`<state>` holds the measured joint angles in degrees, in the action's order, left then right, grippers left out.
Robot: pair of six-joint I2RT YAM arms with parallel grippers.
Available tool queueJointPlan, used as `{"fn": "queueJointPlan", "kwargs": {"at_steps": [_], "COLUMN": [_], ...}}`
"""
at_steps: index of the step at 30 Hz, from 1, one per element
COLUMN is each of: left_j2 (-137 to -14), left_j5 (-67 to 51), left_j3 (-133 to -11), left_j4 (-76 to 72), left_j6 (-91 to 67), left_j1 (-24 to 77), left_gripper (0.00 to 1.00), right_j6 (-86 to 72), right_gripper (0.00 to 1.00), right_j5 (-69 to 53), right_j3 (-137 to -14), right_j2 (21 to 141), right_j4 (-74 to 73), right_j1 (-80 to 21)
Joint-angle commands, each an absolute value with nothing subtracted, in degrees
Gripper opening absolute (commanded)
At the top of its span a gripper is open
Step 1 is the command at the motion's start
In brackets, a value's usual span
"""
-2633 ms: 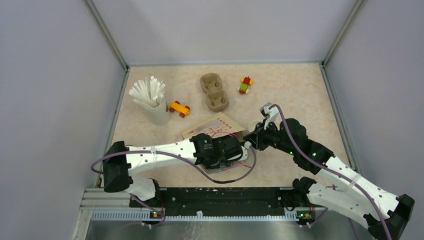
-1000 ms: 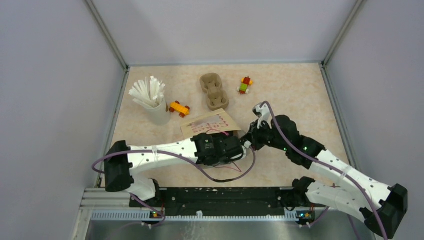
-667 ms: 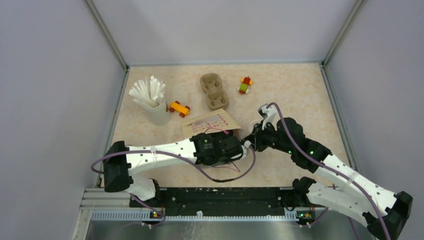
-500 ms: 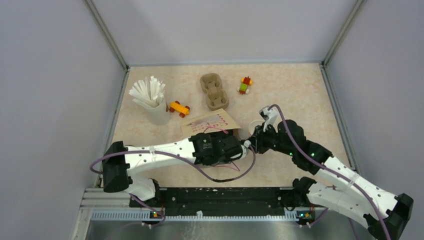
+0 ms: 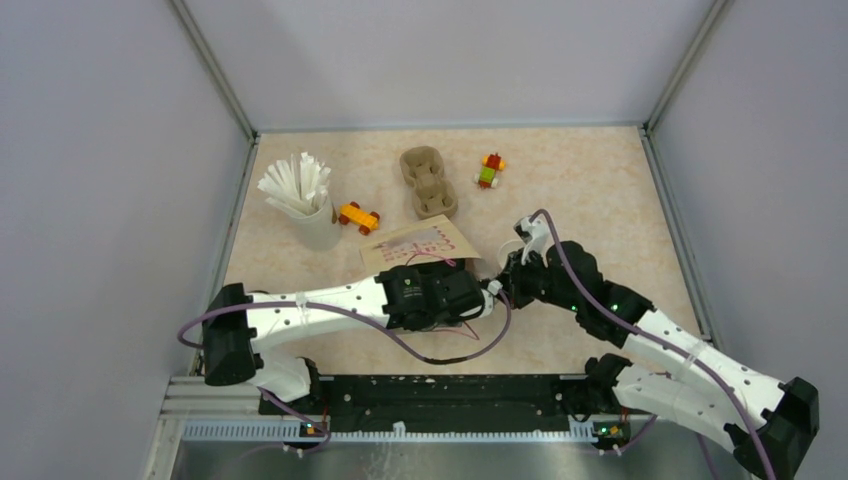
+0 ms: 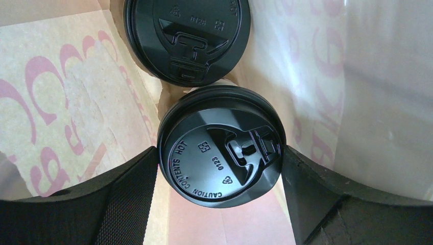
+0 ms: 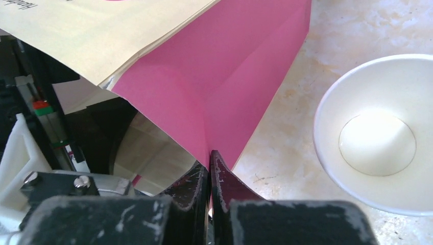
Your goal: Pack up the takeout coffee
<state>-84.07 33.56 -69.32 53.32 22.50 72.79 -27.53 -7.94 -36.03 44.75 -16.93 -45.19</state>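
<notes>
My left gripper (image 6: 220,153) is reaching inside the brown paper bag (image 5: 420,242), and its two black fingers press on either side of a takeout coffee cup's black lid (image 6: 204,168). A second lidded cup (image 6: 187,35) stands deeper in the bag, touching the first. At the bag's mouth, my right gripper (image 7: 210,155) is shut on the edge of the pink side fold (image 7: 230,92). From above, this gripper (image 5: 497,285) sits at the bag's right corner. The cups' bodies are hidden by their lids.
An empty white paper cup (image 7: 378,132) stands just right of the bag, close to my right wrist. Farther back are a beige cup of white sticks (image 5: 305,205), a brown pulp tray (image 5: 429,183) and two toy brick pieces (image 5: 358,216) (image 5: 490,170). Grey walls enclose the table.
The right arm has moved down slightly at the bag's right corner and has just closed on the fold. The left arm has stayed in the bag.
</notes>
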Motion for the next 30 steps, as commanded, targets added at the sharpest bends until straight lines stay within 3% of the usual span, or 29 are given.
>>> {"fn": "queueJointPlan", "kwargs": {"at_steps": [1,30], "left_j2": [-81.01,-77.87], "left_j5": [34.77,36.66], "left_j3": [-69.34,-67.79], "left_j4": [52.03,53.93], "left_j6": [23.54,29.72], "left_j1": [72.66,69.38], "left_gripper": [0.23,0.24], "right_j6": [-27.25,-26.32], "right_gripper": [0.0,0.0], "right_j5": [-7.17,-8.71], "right_j3": [-37.66,-38.85], "right_j2": [45.78,47.64], "right_j4": [-13.22,-13.8], "right_j1": [-44.73,-44.73]}}
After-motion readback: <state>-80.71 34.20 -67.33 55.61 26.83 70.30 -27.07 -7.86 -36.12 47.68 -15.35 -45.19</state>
